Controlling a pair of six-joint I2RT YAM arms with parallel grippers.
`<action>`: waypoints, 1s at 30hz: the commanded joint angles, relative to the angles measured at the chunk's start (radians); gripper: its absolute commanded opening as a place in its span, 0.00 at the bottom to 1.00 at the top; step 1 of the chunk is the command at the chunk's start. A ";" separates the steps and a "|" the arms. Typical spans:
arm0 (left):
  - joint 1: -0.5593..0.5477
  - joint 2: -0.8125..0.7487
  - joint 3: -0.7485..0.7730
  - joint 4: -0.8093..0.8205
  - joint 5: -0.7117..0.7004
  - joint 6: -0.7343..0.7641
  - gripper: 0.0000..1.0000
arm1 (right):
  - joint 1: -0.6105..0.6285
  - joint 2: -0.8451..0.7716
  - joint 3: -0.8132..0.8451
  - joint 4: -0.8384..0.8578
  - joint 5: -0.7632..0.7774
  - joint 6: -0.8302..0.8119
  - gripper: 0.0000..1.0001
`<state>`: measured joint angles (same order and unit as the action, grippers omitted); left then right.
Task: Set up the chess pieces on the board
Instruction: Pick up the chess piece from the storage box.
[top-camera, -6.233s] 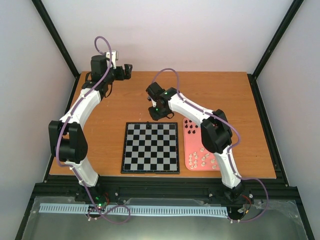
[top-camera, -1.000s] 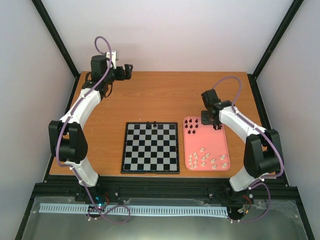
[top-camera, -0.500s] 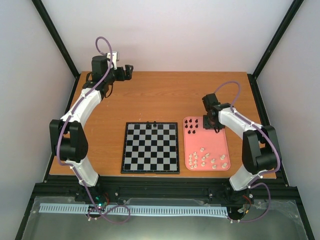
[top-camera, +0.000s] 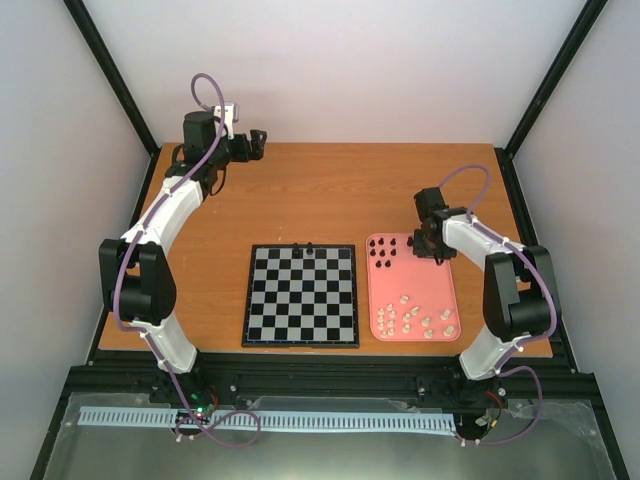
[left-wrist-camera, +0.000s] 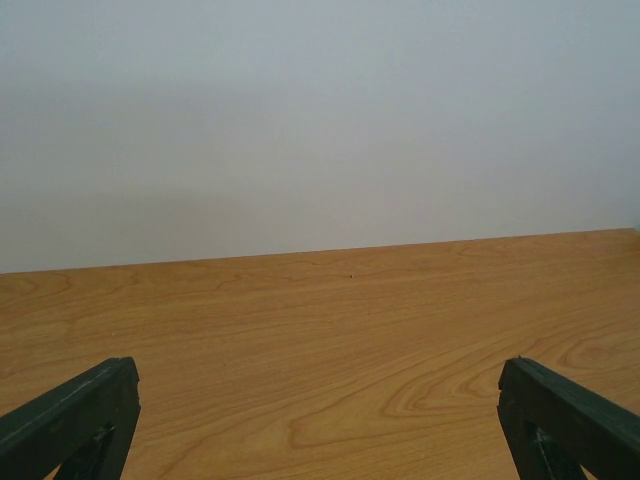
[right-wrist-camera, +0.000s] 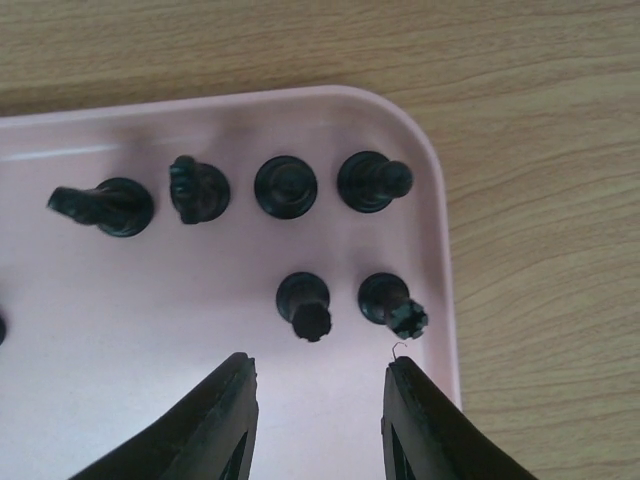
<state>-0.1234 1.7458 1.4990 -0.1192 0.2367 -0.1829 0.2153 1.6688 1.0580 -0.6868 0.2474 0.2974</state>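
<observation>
The table (top-camera: 300, 195) is a wooden top with orange-brown grain, and its far edge meets a pale wall. Two things lie flat on it. The board (top-camera: 301, 295) sits close to the near edge, roughly midway across, with its sides square to the table's edges. The tray (top-camera: 425, 275), pink with rounded corners, lies just right of the board with a narrow strip of wood between them. Its far edge is slightly farther back than the board's.
</observation>
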 joint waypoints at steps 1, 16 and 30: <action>-0.001 0.011 0.047 0.027 0.015 -0.013 1.00 | -0.022 0.012 0.001 0.038 -0.002 -0.001 0.41; -0.001 0.020 0.054 0.025 0.013 -0.013 1.00 | -0.025 0.058 0.017 0.054 -0.032 -0.024 0.38; -0.001 0.021 0.055 0.025 0.012 -0.012 1.00 | -0.025 0.091 0.031 0.063 -0.033 -0.026 0.24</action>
<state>-0.1234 1.7554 1.5089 -0.1192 0.2375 -0.1829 0.1967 1.7390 1.0622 -0.6380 0.2115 0.2722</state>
